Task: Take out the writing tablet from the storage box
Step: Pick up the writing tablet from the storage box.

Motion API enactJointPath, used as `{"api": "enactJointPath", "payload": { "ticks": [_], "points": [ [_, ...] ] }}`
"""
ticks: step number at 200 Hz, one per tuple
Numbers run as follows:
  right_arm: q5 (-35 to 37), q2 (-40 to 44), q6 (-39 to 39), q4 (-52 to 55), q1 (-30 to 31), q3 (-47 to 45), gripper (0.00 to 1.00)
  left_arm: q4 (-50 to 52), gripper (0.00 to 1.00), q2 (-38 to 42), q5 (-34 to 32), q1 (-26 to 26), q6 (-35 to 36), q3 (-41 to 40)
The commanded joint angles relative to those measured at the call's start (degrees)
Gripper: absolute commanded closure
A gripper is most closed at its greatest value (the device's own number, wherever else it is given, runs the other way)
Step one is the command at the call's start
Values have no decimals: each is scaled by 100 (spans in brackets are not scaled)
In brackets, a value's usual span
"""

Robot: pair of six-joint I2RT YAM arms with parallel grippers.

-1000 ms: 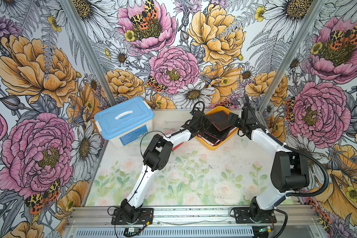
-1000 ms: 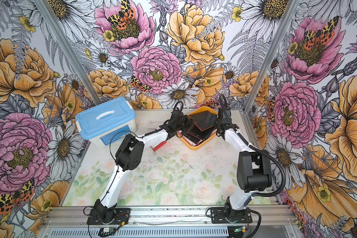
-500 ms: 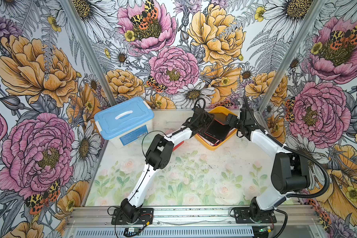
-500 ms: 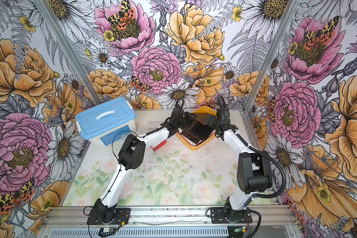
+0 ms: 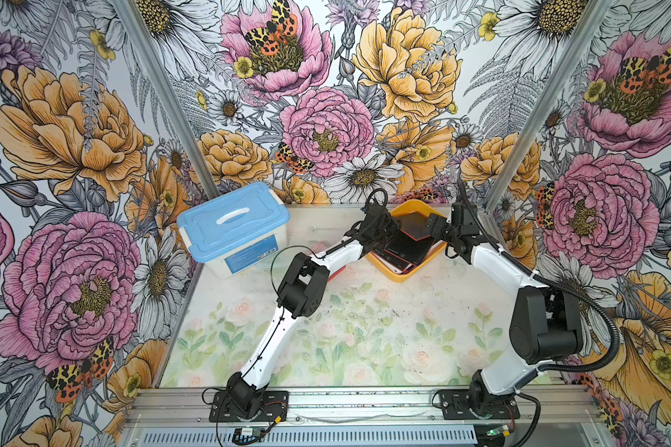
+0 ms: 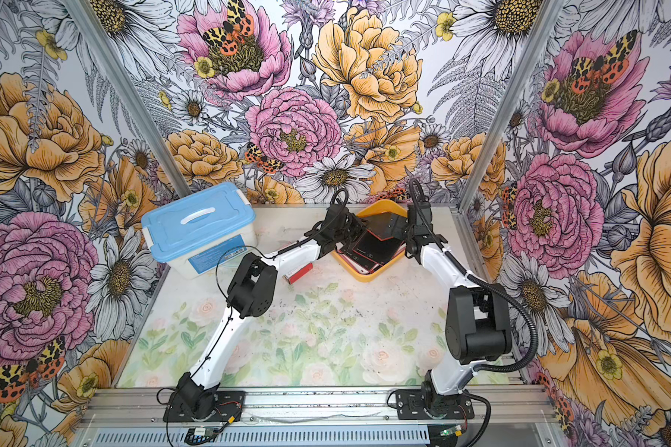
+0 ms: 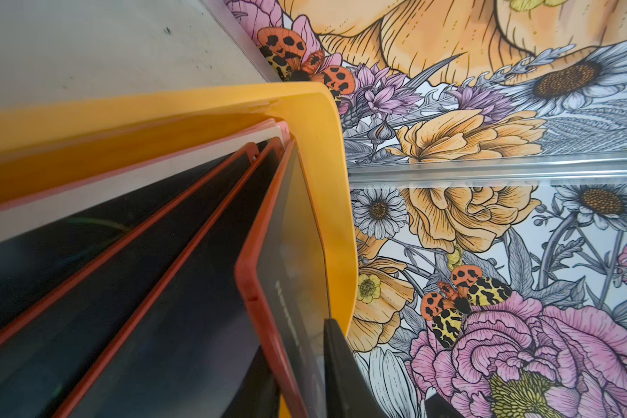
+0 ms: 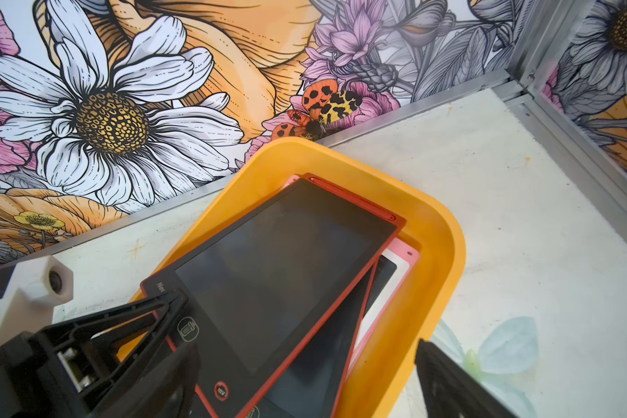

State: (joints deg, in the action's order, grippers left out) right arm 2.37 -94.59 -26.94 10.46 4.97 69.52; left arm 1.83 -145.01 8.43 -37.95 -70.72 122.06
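The top writing tablet [image 8: 286, 260] slants lower than a second ago. Well left of the left tool [image 5: 393, 233] sits a closed blue-lidded box [image 5: 233, 228]; a red carton [image 6: 299, 273] lies under that arm. The left tool pinches narrow on the tablet's end, which is raised over the rim of the storage box [image 5: 400, 276] — more tablets lie stacked beneath. The right tool [image 5: 434, 229] gapes wide just beyond. The back wall [image 5: 365, 116] is close behind both — bare worktop [image 5: 384, 329] lies toward the bases.

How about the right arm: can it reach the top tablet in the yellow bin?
Probably yes. The right gripper hangs open by the storage box rim, and the top tablet lies uncovered on that side. Only the left gripper, at one short end, crowds it.
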Motion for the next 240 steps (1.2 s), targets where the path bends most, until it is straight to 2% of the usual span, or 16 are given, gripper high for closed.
{"api": "enactJointPath", "payload": {
  "ticks": [1, 69, 110, 132, 159, 190, 240],
  "points": [
    [131, 110, 101, 0, 25, -17, 4, 89, 82, -147, 77, 34, -25, 168],
    [122, 211, 73, 9, 26, -4, 4, 193, 90, 45, -13, 55, 152, -7],
    [175, 347, -4, 9, 39, -61, 4, 170, 98, 360, -53, 36, 542, -332],
    [220, 443, -4, 17, 65, -52, 4, -160, 100, 574, 115, 79, 702, -595],
    [316, 626, -4, 26, 116, -45, 1, -667, 100, 911, 644, 171, 846, -962],
    [402, 922, -4, 44, 224, -104, 1, -761, 100, 1654, 1065, 282, 1197, -1637],
    [544, 1656, -48, 88, 446, -406, 1, -779, 100, 3374, 1552, 520, 1640, -3326]
  ]
}}
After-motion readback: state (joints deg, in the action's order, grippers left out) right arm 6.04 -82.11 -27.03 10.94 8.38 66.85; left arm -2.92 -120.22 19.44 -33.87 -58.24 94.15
